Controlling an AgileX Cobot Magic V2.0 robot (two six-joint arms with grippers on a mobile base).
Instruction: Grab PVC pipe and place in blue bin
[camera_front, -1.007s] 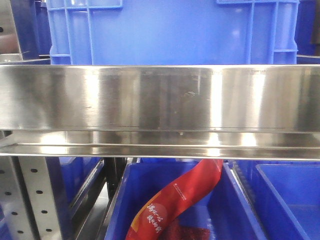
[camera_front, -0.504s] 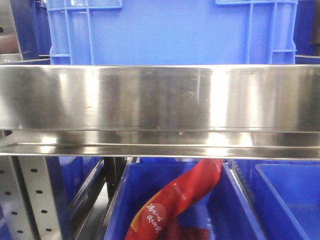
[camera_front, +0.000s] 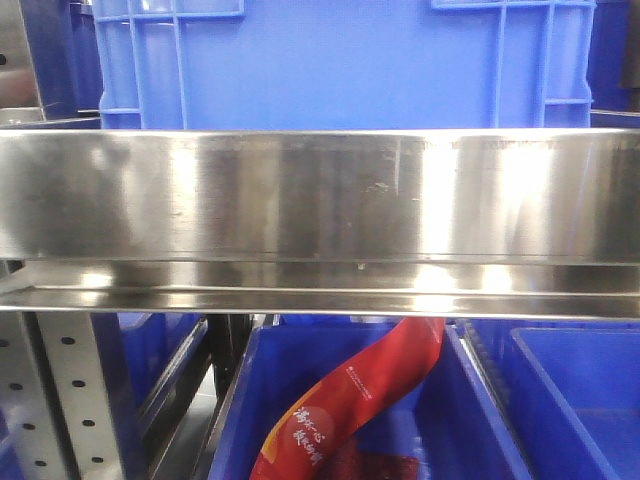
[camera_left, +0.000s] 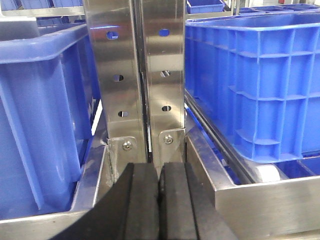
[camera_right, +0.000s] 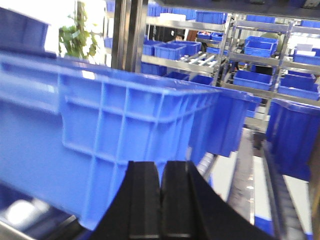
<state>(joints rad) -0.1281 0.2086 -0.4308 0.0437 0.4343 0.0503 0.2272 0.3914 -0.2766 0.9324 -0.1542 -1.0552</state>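
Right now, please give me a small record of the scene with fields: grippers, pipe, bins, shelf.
left gripper: shut, empty, facing a steel post
right gripper: shut, empty, beside a blue bin
pipe: not visible in any view
front view: steel shelf rail, blue crate above, lower bin holding a red packet

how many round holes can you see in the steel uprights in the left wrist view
5. On the left upright: top, middle, bottom. On the right upright: top, lower; between them sits a slot-like opening. Others may lie out of frame.
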